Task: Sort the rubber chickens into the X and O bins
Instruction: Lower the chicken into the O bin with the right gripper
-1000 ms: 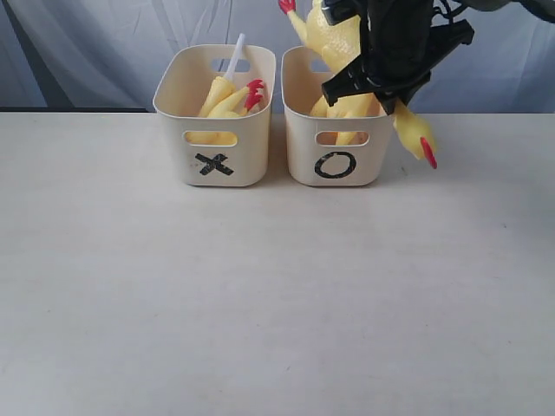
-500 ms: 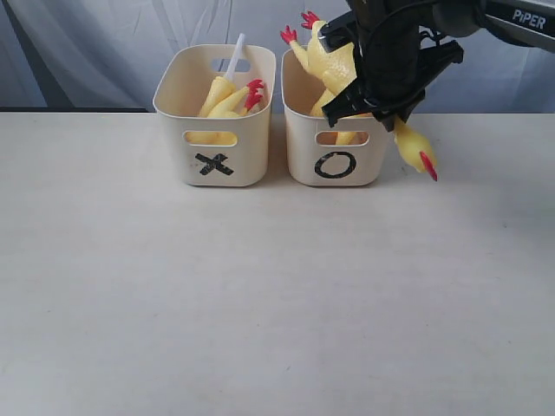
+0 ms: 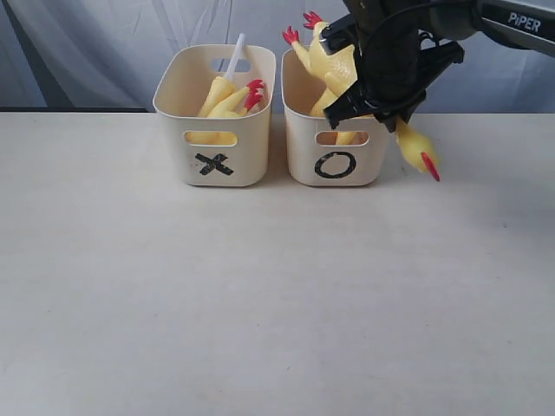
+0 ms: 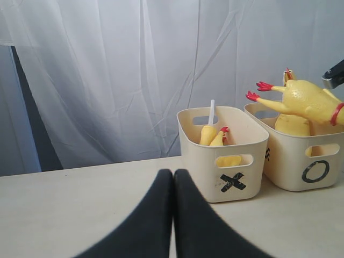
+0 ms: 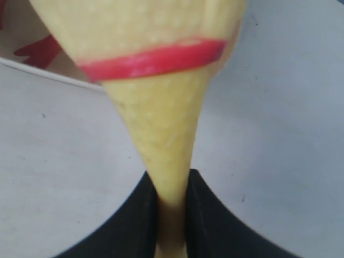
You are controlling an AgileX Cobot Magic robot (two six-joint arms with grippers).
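Two cream bins stand side by side at the back of the table. The X bin (image 3: 217, 152) holds a headless yellow body and a neck piece with a white tube (image 3: 234, 54). Over the O bin (image 3: 336, 156) my right gripper (image 3: 381, 87) is shut on the neck of a rubber chicken (image 3: 334, 61). Its red feet point up and left above the bin, and its head (image 3: 421, 154) hangs outside the bin's right wall. The pinched neck (image 5: 172, 161) fills the right wrist view below the red ring. Another chicken (image 4: 293, 123) lies inside the O bin. My left gripper (image 4: 173, 180) is shut and holds nothing.
A pale curtain (image 3: 104, 43) hangs close behind both bins. The beige tabletop (image 3: 260, 295) stretches bare in front of them. In the left wrist view the X bin (image 4: 223, 156) sits ahead of the shut fingers, with the O bin (image 4: 301, 156) beyond it.
The right gripper came down a little with the chicken, its body already just over the O bin. The last half second shows almost no movement.
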